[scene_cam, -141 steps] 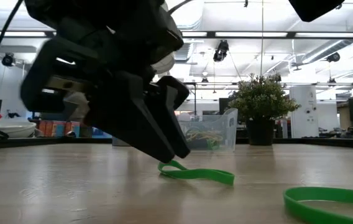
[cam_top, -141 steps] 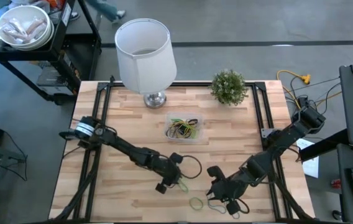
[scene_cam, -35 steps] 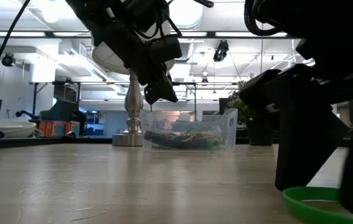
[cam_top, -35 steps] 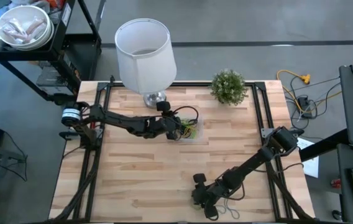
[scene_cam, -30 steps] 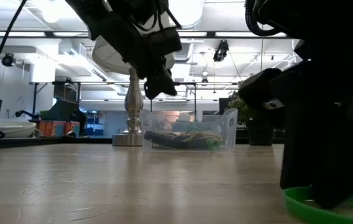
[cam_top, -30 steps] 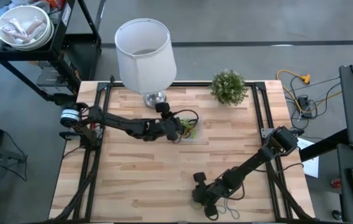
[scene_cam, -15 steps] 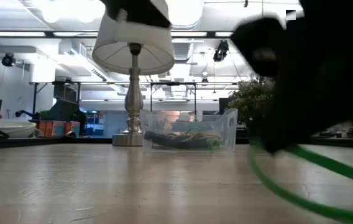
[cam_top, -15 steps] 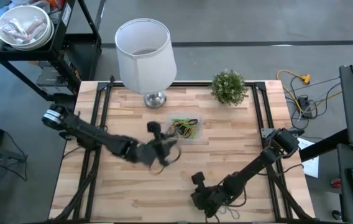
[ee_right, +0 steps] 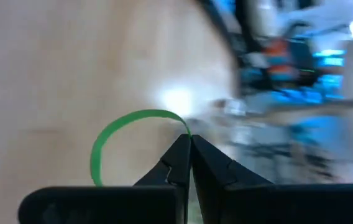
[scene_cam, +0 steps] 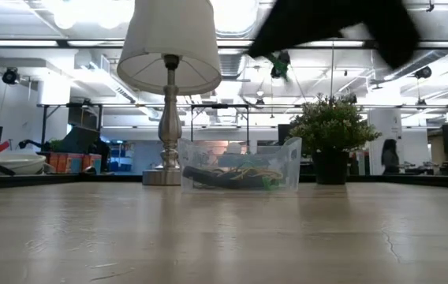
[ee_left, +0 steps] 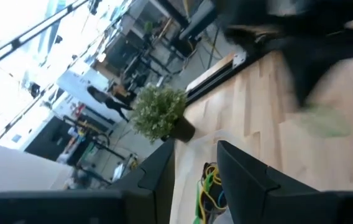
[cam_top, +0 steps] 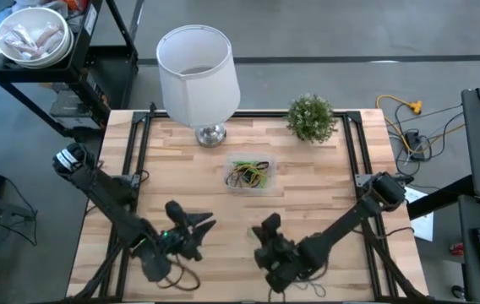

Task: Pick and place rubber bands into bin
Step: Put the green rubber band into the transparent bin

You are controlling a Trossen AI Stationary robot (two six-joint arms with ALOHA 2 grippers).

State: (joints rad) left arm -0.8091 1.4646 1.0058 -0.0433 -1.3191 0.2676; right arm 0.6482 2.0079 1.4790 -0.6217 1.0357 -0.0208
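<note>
The right wrist view shows the right gripper [ee_right: 189,163] pinching a thin green rubber-band loop [ee_right: 111,144]; the left gripper [cam_top: 196,226] is spread; tangled bands fill the clear rectangular plastic bin [cam_top: 249,175] mid-table.

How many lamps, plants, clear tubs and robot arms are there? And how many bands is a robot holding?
White-shaded lamp with a silver base: 1
Small green potted plant: 1
Clear plastic rectangular bin with a tangle of rubber bands inside: 1
Dark robot arms, ending in the left gripper and the right gripper: 2
Green rubber band pinched by the right gripper: 1
Total: 6
</note>
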